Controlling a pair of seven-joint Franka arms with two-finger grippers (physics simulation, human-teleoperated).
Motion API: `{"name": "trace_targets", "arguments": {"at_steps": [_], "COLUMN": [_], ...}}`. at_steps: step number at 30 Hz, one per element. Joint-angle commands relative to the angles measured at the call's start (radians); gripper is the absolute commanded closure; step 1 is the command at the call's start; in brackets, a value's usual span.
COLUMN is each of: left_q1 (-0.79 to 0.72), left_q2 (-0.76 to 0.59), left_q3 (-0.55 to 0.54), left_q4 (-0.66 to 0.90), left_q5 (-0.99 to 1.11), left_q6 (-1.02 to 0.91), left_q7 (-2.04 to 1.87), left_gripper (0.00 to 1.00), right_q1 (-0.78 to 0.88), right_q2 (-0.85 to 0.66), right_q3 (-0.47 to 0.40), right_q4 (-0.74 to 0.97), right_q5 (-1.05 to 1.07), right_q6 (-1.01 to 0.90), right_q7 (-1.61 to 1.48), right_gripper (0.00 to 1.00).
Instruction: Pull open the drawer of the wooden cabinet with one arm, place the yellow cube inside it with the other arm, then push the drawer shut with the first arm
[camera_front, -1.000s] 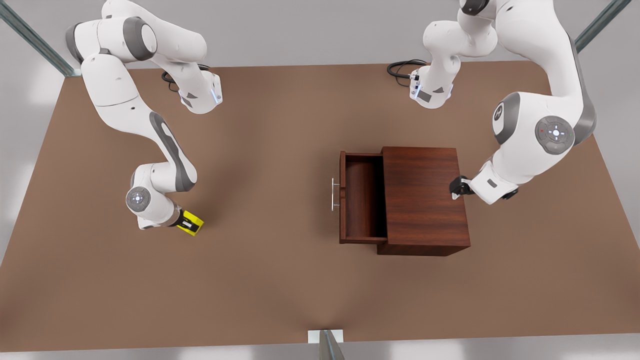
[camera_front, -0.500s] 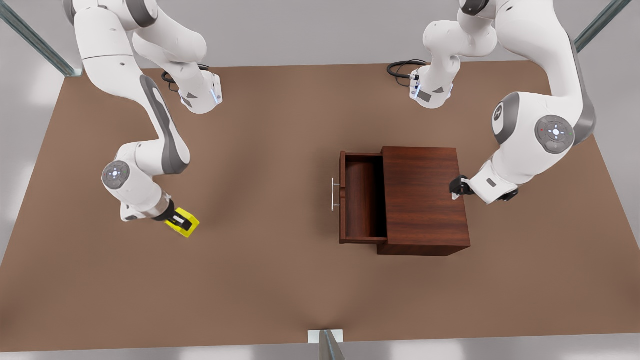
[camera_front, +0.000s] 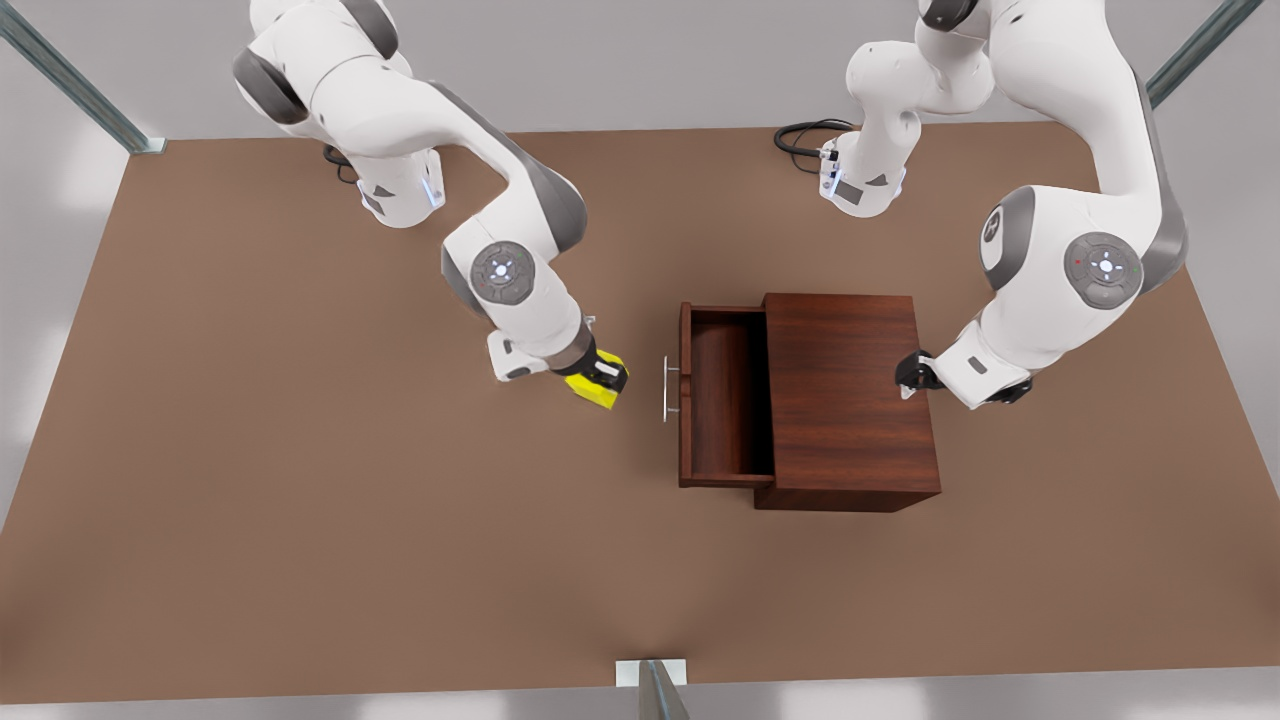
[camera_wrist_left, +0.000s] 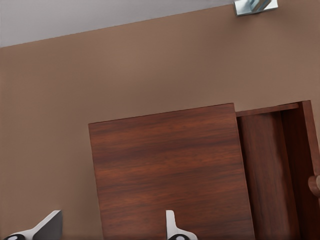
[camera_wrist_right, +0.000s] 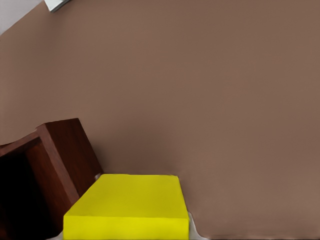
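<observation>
So the right hand (camera_front: 603, 381) is clamped on the yellow cube (camera_front: 592, 390), carrying it above the tabletop (camera_front: 300, 500) just left of the drawer (camera_front: 722, 395) in the front view, close to its silver bar handle (camera_front: 665, 388). The drawer is pulled out of the wooden cabinet (camera_front: 850, 400) on the cabinet's left side, nothing inside it. The left hand (camera_front: 908, 381) hangs over the cabinet's right edge, fingers (camera_wrist_left: 172, 226) spread apart, gripping nothing.
</observation>
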Motion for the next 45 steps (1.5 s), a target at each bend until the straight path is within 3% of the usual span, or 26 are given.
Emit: {"name": "trace_targets", "arguments": {"at_steps": [1, 5, 12, 16, 30, 32, 36, 38, 39, 41, 43, 45], "left_q1": [0.000, 0.000, 0.001, 0.000, 0.001, 0.001, 0.003, 0.001, 0.001, -0.009, 0.001, -0.022], "left_q2": [-0.001, -0.001, -0.001, -0.001, -0.001, 0.000, 0.000, 0.000, 0.000, -0.010, -0.012, -0.023], "left_q3": [0.000, 0.000, 0.002, 0.002, 0.002, 0.002, 0.002, 0.002, 0.002, -0.008, -0.003, -0.026], "left_q4": [0.000, 0.000, 0.000, 0.000, 0.000, -0.002, 0.000, 0.001, 0.001, 0.009, 0.009, 0.012], "left_q5": [-0.002, -0.002, -0.002, -0.003, -0.003, -0.003, -0.005, -0.005, -0.003, -0.005, -0.095, -0.114], "left_q6": [-0.001, -0.001, -0.001, -0.001, -0.001, -0.003, -0.008, -0.004, -0.003, -0.008, -0.041, -0.074], "left_q7": [0.010, 0.010, 0.010, 0.010, 0.010, 0.010, 0.010, 0.010, 0.010, 0.002, 0.005, -0.048], "left_gripper": [0.00, 0.00, 0.00, 0.00, 0.00, 0.00, 0.00, 0.00, 0.00, 0.00, 0.00, 0.00], "right_q1": [0.050, 0.149, 0.221, 0.291, 0.355, 0.355, 0.355, 0.300, 0.202, -0.111, -0.392, -0.519], "right_q2": [0.045, 0.197, 0.291, 0.349, 0.455, 0.456, 0.455, 0.392, 0.323, 0.269, 0.208, 0.003], "right_q3": [-0.002, -0.025, -0.077, -0.151, -0.149, -0.151, -0.156, -0.153, -0.146, -0.050, -0.013, -0.027], "right_q4": [0.085, 0.307, 0.412, 0.503, 0.541, 0.540, 0.540, 0.540, 0.540, 0.528, 0.390, 0.097], "right_q5": [-0.014, -0.017, -0.017, -0.017, -0.017, -0.017, -0.017, -0.015, -0.012, -0.012, -0.104, -0.158], "right_q6": [-0.127, -0.148, -0.150, -0.145, 0.125, 0.123, 0.110, -0.039, -0.185, -0.397, -0.391, -0.236], "right_q7": [0.995, 1.098, 1.351, 1.535, 1.626, 1.612, 1.610, 1.460, 1.290, 0.761, 0.099, -0.552], "right_gripper": [0.47, 0.47, 0.46, 0.46, 0.44, 0.00, 0.00, 0.00, 0.00, 0.00, 0.00, 0.00]}}
